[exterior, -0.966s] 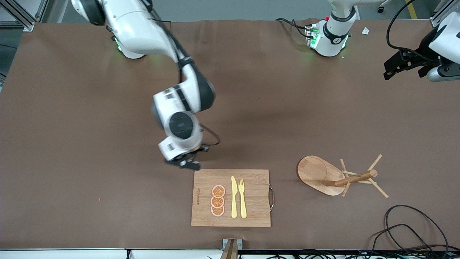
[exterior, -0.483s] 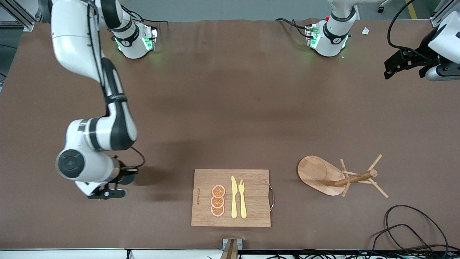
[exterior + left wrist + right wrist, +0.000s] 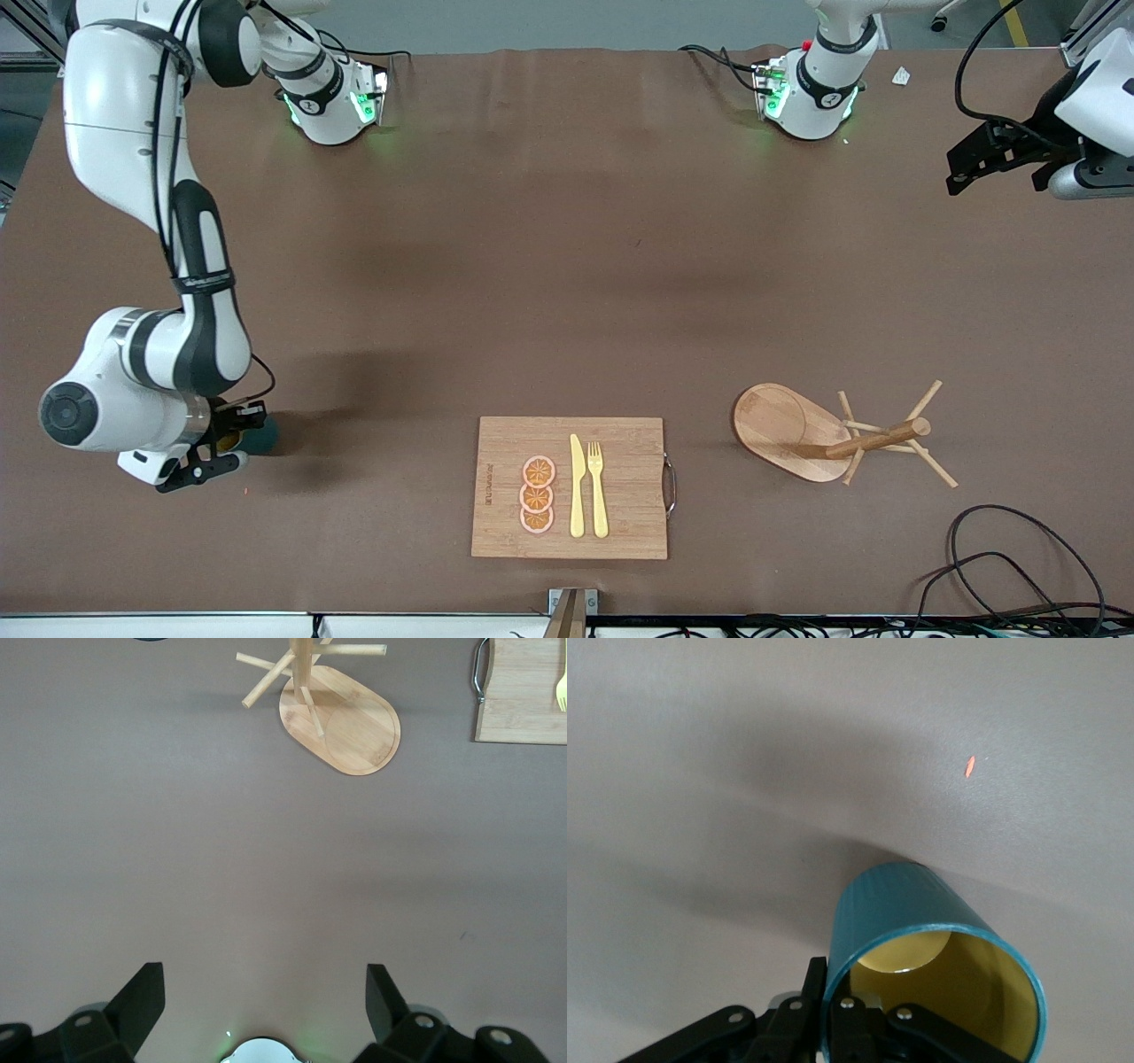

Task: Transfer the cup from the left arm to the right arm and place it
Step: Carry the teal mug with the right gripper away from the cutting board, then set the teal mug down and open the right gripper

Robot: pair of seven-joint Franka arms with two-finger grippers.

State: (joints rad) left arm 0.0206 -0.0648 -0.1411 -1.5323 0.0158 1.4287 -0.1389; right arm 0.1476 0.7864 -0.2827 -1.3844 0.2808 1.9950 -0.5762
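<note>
The dark teal cup [image 3: 259, 436] with its mustard-yellow inside is in my right gripper [image 3: 213, 450], low at the table toward the right arm's end. In the right wrist view the cup [image 3: 908, 912] is tilted with its mouth toward the camera. My right gripper [image 3: 834, 997] is shut on its rim wall, one finger inside and one outside. I cannot tell whether the cup's base touches the table. My left gripper [image 3: 951, 172] waits open and empty, raised at the left arm's end of the table; its fingers [image 3: 142, 1001] stand wide apart.
A wooden cutting board [image 3: 496, 443] with orange slices [image 3: 537, 494], a yellow knife [image 3: 577, 486] and fork [image 3: 598, 487] lies near the front edge. A wooden peg stand [image 3: 833, 432] stands toward the left arm's end, also in the left wrist view [image 3: 341, 718]. Cables [image 3: 1019, 567] lie at the corner.
My right arm has swung from beside the cutting board's corner toward the right arm's end of the table and come lower, with the cup in its gripper. The left arm has not moved.
</note>
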